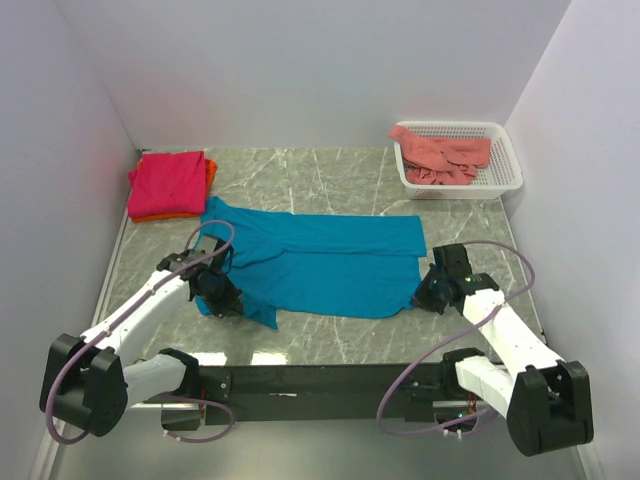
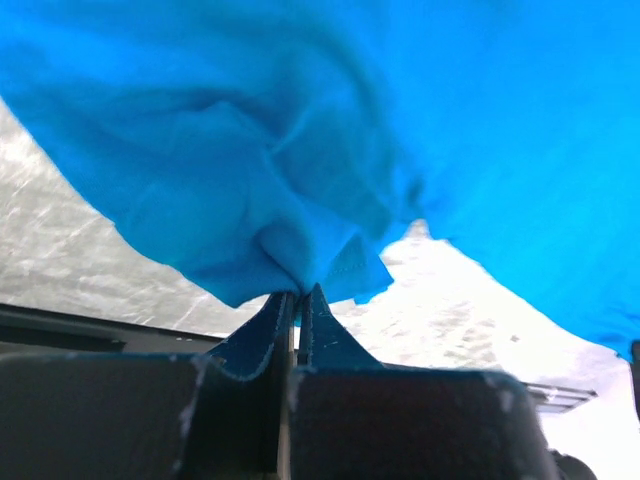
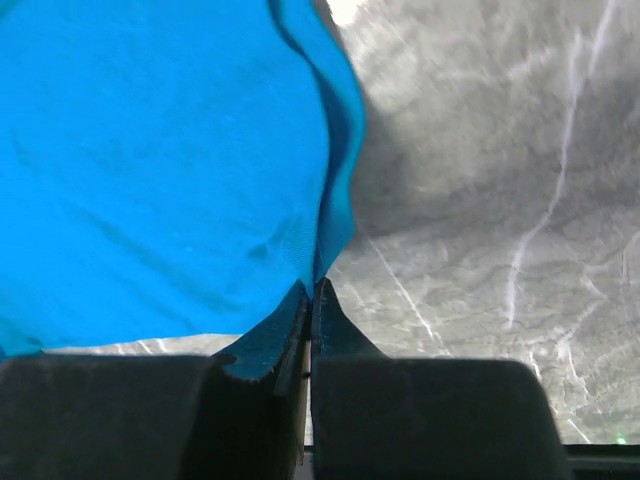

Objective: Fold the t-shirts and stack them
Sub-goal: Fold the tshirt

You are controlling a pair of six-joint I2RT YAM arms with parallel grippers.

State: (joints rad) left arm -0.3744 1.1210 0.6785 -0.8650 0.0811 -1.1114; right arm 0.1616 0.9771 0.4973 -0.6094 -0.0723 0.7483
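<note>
One camera sits high up behind both arms [image 1: 140,320]. It looks down on the whole counter [image 1: 330,180], from near edge to far edge. A small camera rides on each wrist, very close to the blue shirt [image 1: 320,265], looking out past its own fingers [image 2: 245,350]. All three views share that shirt.

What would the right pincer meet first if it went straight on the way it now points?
The teal-blue t-shirt: the right pincer is shut on its edge, so it would probably push into that cloth, spread on the table.
</note>
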